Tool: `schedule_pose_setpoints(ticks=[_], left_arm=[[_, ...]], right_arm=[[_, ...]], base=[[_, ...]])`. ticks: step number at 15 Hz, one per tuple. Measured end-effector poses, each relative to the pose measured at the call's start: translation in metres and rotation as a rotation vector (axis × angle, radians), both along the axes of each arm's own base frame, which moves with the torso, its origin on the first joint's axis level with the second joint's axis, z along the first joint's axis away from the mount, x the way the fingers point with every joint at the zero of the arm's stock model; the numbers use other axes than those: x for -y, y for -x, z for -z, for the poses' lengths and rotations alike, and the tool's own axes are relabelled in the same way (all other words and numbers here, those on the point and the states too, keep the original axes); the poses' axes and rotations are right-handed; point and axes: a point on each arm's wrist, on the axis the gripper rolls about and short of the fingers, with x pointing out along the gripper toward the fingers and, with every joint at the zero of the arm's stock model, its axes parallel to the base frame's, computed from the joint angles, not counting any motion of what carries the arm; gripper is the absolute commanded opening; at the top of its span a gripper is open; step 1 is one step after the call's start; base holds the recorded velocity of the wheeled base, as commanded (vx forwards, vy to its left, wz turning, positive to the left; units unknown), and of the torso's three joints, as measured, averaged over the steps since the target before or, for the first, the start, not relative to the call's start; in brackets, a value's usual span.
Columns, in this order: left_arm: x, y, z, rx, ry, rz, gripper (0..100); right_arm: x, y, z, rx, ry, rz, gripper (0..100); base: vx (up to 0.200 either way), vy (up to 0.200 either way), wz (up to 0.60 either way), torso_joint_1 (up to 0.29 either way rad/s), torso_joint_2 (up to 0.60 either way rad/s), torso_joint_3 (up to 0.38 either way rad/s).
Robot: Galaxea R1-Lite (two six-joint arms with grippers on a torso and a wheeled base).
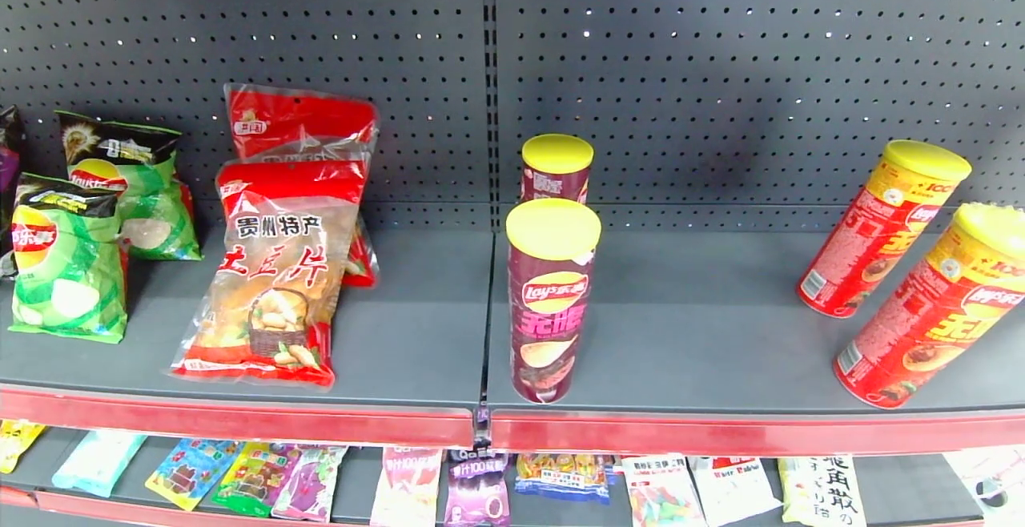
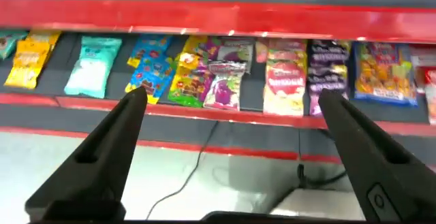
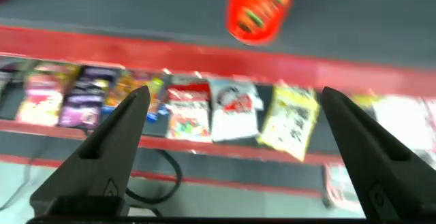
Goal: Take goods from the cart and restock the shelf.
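My left gripper (image 2: 233, 93) is released, its fingers spread wide and holding nothing, in front of the small snack packets (image 2: 225, 81) on the lower level. My right gripper (image 3: 236, 91) is released and empty too. On the shelf (image 1: 689, 327) a maroon chip can (image 1: 552, 295) stands upright at the front edge. A second maroon can (image 1: 556, 166) is just behind it. Two red chip cans (image 1: 881, 227) are well to its right. Red potato slice bags (image 1: 276, 271) are near its left, and green chip bags (image 1: 68, 259) are farther left.
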Motion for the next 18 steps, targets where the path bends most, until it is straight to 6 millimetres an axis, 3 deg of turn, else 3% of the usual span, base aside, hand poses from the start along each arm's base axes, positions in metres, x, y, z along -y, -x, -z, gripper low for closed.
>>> schedule_pose_setpoints(ticks=[3,7,9,12,15,18], left_arm=[[-0.001,0.015,0.025,0.075,0.018,-0.024,100],[0.006,0.009,0.030,0.320,0.033,0.234,100],[0.007,0.004,0.038,0.390,0.003,0.304,100],[0.004,0.003,0.052,0.329,0.020,0.114,100],[0.006,0.006,0.054,0.359,0.031,0.111,100],[0.006,0.007,0.055,0.379,0.027,0.108,100]], right_arm=[[0.000,0.014,0.015,0.005,0.002,0.048,100],[-0.002,0.028,0.037,0.116,0.001,-0.004,100],[-0.005,0.028,0.037,0.190,-0.017,-0.111,100],[-0.006,0.022,0.039,0.327,-0.006,-0.168,100],[-0.002,0.019,0.048,0.318,-0.047,0.035,100],[-0.003,0.017,0.053,0.306,-0.026,-0.022,100]], base=[[0.000,0.000,0.00,0.000,0.00,0.000],[0.000,0.000,0.00,0.000,0.00,0.000],[0.000,0.000,0.00,0.000,0.00,0.000],[0.000,0.000,0.00,0.000,0.00,0.000],[0.000,0.000,0.00,0.000,0.00,0.000],[0.000,0.000,0.00,0.000,0.00,0.000]])
